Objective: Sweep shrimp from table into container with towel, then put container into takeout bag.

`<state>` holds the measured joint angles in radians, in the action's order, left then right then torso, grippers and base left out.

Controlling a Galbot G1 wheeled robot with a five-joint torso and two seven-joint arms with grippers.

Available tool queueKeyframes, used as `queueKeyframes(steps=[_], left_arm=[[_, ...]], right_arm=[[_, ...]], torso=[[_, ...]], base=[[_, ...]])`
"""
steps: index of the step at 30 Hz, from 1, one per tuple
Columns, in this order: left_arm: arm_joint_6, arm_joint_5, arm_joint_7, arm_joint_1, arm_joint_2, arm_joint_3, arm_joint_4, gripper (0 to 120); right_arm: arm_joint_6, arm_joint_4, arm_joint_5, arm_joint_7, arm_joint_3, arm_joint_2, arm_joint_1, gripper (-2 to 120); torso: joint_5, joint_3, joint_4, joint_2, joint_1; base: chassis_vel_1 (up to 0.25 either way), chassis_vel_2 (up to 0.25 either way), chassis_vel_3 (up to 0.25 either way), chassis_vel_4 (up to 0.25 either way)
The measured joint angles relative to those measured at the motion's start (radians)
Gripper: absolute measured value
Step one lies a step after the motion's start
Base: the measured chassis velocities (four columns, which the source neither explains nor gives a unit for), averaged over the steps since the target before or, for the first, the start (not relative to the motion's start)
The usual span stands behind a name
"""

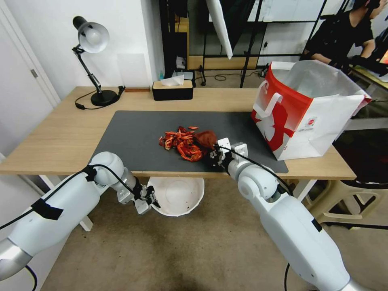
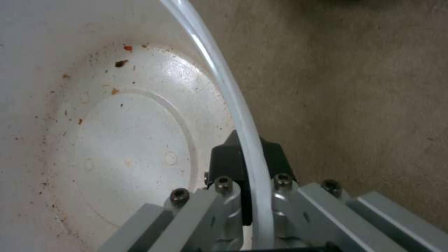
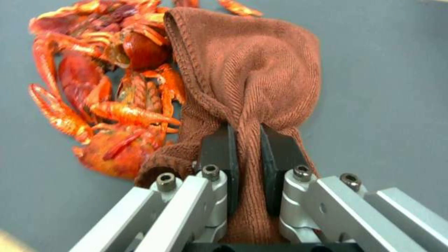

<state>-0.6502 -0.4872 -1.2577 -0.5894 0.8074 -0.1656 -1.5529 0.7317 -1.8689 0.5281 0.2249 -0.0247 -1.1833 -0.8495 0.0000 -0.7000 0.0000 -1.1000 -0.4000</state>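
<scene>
Shrimp (image 1: 182, 142) lie heaped on the dark mat of the table (image 1: 60, 137), close to the near edge, and our right gripper (image 3: 247, 154) sits just to their right with its jaws clamped narrow on a fold of the towel (image 3: 252, 70); the bunched cloth touches the heap on its right side. Below the table edge our left gripper (image 2: 247, 157) has its pads pinched on the rim of the container (image 2: 117, 140), holding the white bowl under the overhang roughly beneath the heap; the bowl holds only small crumbs and stains, so we judge the sweeping barely begun. The takeout bag (image 1: 307, 109) stands open on the right end of the table, well apart from the heap. Our main worry is aim: the bowl's mouth appears to sit slightly left of the heap's near side, so a straight pull toward the edge could drop pieces onto the carpet beside the rim. The towel is small next to the heap, so shells may slip around its ends and scatter across the mat. A one-sided rim grip may also let the bowl tip as the load lands.
</scene>
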Motion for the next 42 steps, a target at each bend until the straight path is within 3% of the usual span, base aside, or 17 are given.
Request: queueKeyframes(steps=[15,42], left_arm=[[0.003,0.019,-0.018,0.004,-0.002,-0.003,0.001,0],[0.002,0.047,-0.019,0.018,-0.014,0.001,0.009,0]], right_arm=[[-0.002,-0.082,-0.024,-0.002,0.020,0.006,-0.083,8],[-0.001,-0.172,-0.090,-0.125,0.017,0.060,-0.160,8]], torso=[[0.0000,0.000,0.0000,0.000,0.000],[0.0000,0.000,0.0000,0.000,0.000]], base=[[0.000,0.000,0.000,0.000],[0.000,0.000,0.000,0.000]])
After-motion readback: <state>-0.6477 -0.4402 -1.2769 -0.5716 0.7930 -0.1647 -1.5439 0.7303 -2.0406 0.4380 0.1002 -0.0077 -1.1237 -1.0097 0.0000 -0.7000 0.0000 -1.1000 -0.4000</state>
